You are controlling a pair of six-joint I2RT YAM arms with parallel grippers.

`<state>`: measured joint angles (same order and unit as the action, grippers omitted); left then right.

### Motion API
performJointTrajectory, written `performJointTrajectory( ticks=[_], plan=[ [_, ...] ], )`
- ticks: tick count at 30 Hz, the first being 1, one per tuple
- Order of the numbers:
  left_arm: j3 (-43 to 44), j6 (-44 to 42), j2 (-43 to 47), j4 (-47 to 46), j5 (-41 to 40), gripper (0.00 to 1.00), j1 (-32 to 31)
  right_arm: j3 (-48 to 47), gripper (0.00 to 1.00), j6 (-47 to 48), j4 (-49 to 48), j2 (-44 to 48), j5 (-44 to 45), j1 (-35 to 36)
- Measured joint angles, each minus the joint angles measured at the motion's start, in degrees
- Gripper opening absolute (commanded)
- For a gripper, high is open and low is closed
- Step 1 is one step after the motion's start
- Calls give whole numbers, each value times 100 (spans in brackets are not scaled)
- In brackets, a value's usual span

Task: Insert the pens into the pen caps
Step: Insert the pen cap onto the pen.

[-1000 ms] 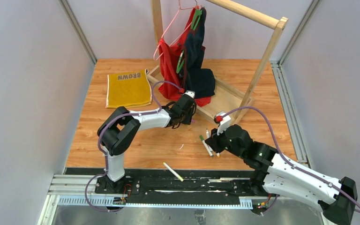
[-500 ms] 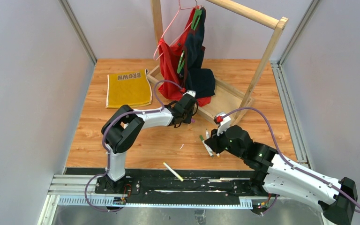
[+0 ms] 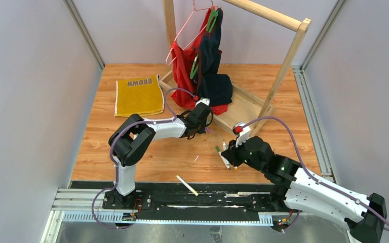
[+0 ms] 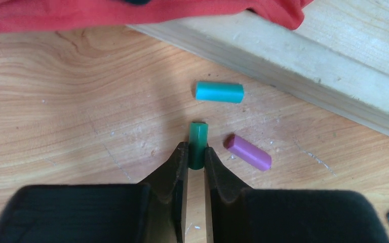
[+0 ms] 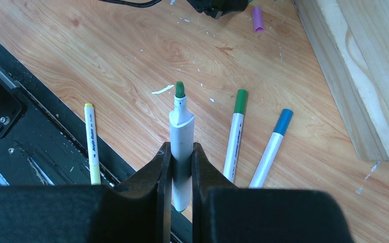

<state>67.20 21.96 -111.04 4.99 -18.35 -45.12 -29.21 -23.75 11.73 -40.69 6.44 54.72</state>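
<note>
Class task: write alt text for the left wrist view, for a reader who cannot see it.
The left gripper pinches a green pen cap; a teal cap and a purple cap lie loose nearby on the wooden table.

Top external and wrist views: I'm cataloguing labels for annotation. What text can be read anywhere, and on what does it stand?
"BROWN": on the yellow cloth.
Print along the barrel of the yellow-tipped pen: too small to read.
Marks near the tip of the held pen: too small to read.
On the green cap: no text visible.
</note>
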Motion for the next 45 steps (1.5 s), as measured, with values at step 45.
performJointTrajectory(
  ticks=[45],
  plan=[
    [-4570,3145,6295,-2583,1086,1,-986,-284,0,-951,-1462,-2369,-870,850]
  ],
)
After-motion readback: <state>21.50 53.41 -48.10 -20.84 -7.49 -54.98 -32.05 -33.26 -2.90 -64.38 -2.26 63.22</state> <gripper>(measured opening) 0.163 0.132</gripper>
